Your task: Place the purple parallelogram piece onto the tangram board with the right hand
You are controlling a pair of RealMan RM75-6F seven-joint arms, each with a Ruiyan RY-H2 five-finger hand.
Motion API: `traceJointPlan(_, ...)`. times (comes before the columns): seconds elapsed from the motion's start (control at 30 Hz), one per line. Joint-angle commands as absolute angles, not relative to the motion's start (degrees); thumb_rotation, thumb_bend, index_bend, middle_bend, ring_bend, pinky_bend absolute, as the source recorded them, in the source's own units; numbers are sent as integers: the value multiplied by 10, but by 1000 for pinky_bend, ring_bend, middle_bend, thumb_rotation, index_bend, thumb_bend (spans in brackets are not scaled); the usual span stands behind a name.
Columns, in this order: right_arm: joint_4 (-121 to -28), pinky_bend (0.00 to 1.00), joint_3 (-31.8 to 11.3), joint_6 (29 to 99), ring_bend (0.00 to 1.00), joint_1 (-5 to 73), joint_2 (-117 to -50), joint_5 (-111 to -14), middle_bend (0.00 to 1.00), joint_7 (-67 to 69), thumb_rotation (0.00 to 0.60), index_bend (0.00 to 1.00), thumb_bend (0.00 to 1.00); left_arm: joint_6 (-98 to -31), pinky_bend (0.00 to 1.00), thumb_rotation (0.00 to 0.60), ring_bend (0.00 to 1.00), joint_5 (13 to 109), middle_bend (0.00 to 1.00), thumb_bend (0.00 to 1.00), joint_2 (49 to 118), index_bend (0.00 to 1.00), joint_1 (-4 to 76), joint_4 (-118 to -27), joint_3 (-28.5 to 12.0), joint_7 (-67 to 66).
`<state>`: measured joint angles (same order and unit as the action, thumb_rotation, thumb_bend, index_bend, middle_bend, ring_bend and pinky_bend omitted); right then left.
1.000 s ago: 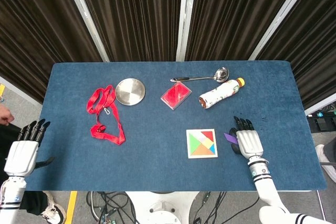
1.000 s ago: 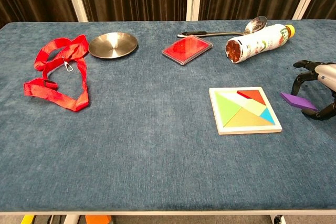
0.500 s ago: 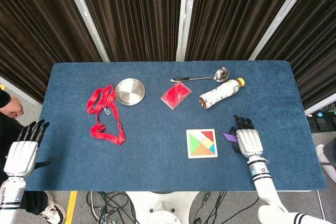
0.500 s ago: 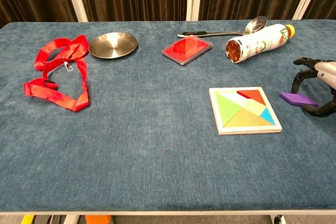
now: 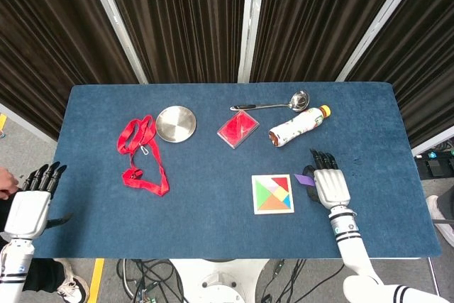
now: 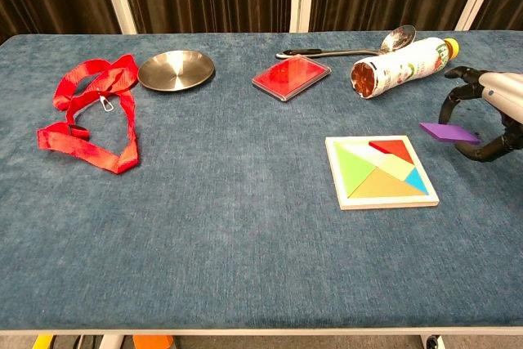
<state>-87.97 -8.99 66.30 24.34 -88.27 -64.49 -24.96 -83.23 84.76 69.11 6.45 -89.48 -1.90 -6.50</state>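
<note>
The purple parallelogram piece (image 6: 448,132) is pinched flat between the thumb and fingers of the right hand (image 6: 490,112), lifted clear of the blue surface (image 6: 229,226). In the chest view its long axis runs roughly left to right, the free pointed end aimed left toward the tangram board (image 6: 381,172), and the piece hangs just beside the board's right edge, slightly above it. The head view shows the same piece (image 5: 304,179) poking out from under the right hand (image 5: 328,186), just right of the board (image 5: 272,194).

Compared with a second ago, the right hand has risen and drawn inward: the piece then sat lower and farther right, level with the board's upper half, and it has since come up and closer to the board. Its flat, leftward-pointing attitude is unchanged.

The left hand (image 5: 32,204) hangs off the surface's left edge with its fingers straight and slightly apart, holding nothing, in the same place as before. The board holds its coloured pieces, with nothing on the surface shifted.
</note>
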Motion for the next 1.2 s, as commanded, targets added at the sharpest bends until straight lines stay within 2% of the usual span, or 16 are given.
traceJointPlan(0.03,-885,0,-93,664,0,248,-891,-643,0,-252,600,514,338,-832,118,600,0,847,47,60,691,79,64,-894,-19,-63)
traceJointPlan(0.3,-906,0,-97,674,0,261,-922,-636,7,-279,600,528,340,-833,118,600,0,848,47,61,690,79,64,-889,-19,-55)
traceJointPlan(0.73,-873,0,-108,660,0,296,-982,-603,9,-322,600,535,346,-830,117,600,0,845,47,61,688,79,61,-876,-18,-33)
traceJointPlan(1.2,-847,0,-102,623,0,319,-979,-617,3,-292,600,540,346,-830,118,600,0,847,47,61,688,79,59,-871,-16,-30)
